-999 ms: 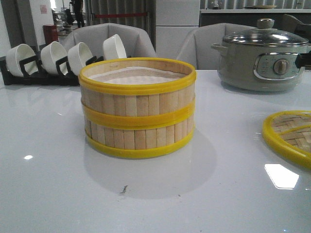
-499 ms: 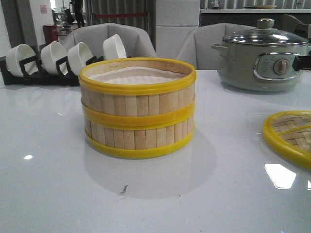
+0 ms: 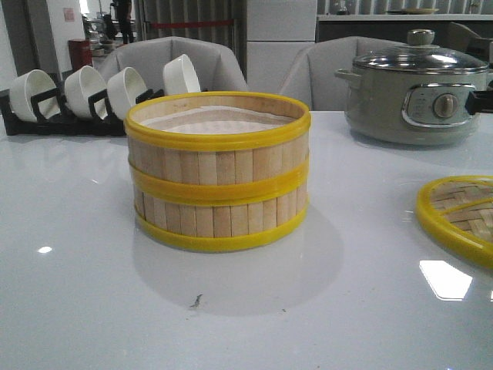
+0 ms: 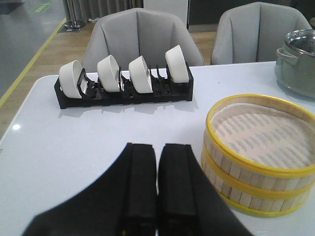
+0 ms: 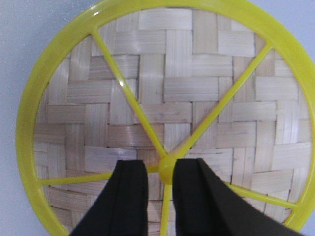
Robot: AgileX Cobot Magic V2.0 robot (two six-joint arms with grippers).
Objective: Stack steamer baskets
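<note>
**Stacking steamer baskets: two rings joined, lid apart**

Ringing the work area, I see a black rack (image 3: 46,116) of white bowls (image 3: 85,89) at the far left of the white table (image 3: 77,308) and a grey-green electric pot (image 3: 416,96) with a glass lid (image 3: 420,58) at the far right; grey chairs (image 3: 173,58) stand beyond the table edge. None of these lies between the baskets and the lid.

The upper steamer basket (image 3: 218,127) sits squarely on the lower steamer basket (image 3: 219,220) at mid-table, both upright with their round axes vertical and their yellow rims level. I see the upper ring open to the top, with only a pale liner inside it; the lower ring's inside is hidden.

The woven lid (image 3: 461,216) lies flat on the table, well apart to the right of the stack, its yellow spokes and hub facing up.

My right gripper (image 5: 158,189) hangs directly over the lid's hub, its black fingers (image 5: 130,196) parted by a narrow gap and gripping nothing. My left gripper (image 4: 157,179) hovers beside the stack, fingers pressed together and empty.
</note>
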